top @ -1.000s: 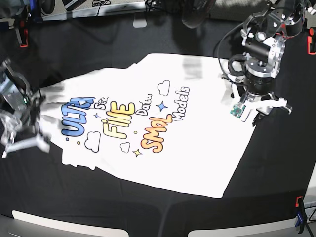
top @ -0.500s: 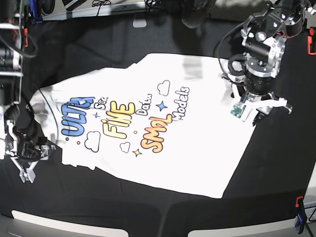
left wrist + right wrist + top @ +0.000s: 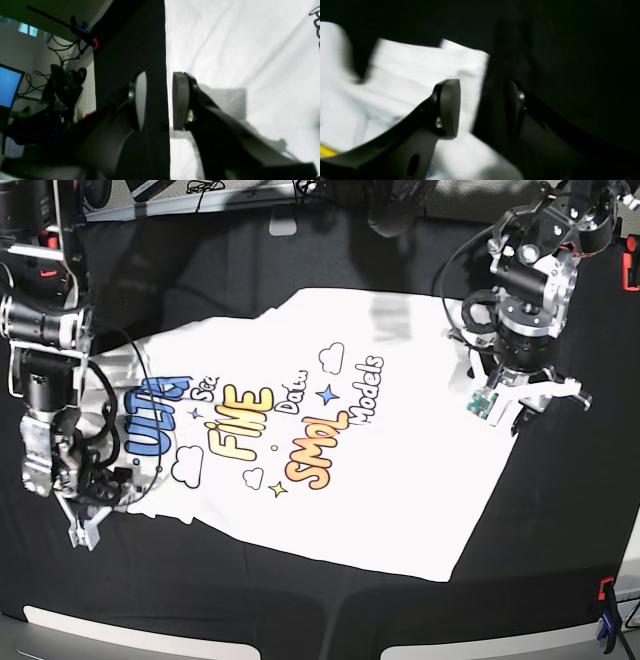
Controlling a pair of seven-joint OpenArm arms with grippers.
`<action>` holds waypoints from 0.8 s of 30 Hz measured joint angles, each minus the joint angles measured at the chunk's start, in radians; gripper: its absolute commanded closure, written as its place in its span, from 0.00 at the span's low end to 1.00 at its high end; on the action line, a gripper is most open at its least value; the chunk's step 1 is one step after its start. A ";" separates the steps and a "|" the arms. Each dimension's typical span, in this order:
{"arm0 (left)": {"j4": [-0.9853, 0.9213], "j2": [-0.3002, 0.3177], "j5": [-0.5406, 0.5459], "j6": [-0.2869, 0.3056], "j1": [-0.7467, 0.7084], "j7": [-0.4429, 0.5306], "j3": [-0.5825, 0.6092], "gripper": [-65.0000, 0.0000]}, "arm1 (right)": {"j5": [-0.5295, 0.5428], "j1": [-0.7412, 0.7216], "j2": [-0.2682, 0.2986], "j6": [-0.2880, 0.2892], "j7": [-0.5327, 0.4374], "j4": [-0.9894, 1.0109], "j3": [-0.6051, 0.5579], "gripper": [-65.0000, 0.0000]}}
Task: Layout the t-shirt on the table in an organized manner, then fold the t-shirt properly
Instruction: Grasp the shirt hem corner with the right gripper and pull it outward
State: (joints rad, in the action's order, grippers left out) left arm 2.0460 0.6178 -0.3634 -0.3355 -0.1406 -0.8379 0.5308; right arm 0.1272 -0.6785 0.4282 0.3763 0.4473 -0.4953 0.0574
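- The t-shirt (image 3: 320, 430) lies on the table (image 3: 560, 510) with its printed side up, so I can read the blue, yellow and orange words.
- It is mostly spread out flat, but it sits crooked on the black cloth, like a slanted kite.
- One side is bunched up, near my right pincer (image 3: 85, 515). The cloth there looks wrinkled and folded under.
- My right pincer is down low at that bunched edge. In my right wrist view, one finger (image 3: 448, 108) is over the white cloth and the other is over the black table, with the shirt's edge between them.
- Those fingers are apart and they are not pinching anything yet.
- My left pincer (image 3: 520, 395) hangs at the other side of the shirt. In my left wrist view its two pads (image 3: 180, 100) are apart with a gap, and the shirt's straight edge runs under that gap.
- It holds nothing either.
- So I think the laying-out part is nearly done, but not all the way.
- What is left: pull the bunched side smooth, maybe square the shirt up.
- No fold has been made yet. All the folding is to come.
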 measured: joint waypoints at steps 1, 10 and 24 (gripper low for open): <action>0.000 0.000 0.000 0.000 0.000 0.000 0.000 0.74 | -0.006 0.000 -0.005 -0.010 -0.010 0.018 0.000 0.60; 0.000 0.000 0.001 0.000 0.000 0.000 0.000 0.74 | -0.023 0.000 -0.074 -0.041 -0.092 0.098 0.005 0.60; 0.000 0.000 0.001 0.000 0.000 0.000 0.000 0.74 | -0.089 0.010 -0.112 -0.021 0.018 -0.023 0.003 1.00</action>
State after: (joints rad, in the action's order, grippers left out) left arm 2.0460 0.6178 -0.3626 -0.3355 -0.1410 -0.8379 0.5308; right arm 0.0380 -0.6689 0.3161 0.3557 0.4652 -0.5179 0.0608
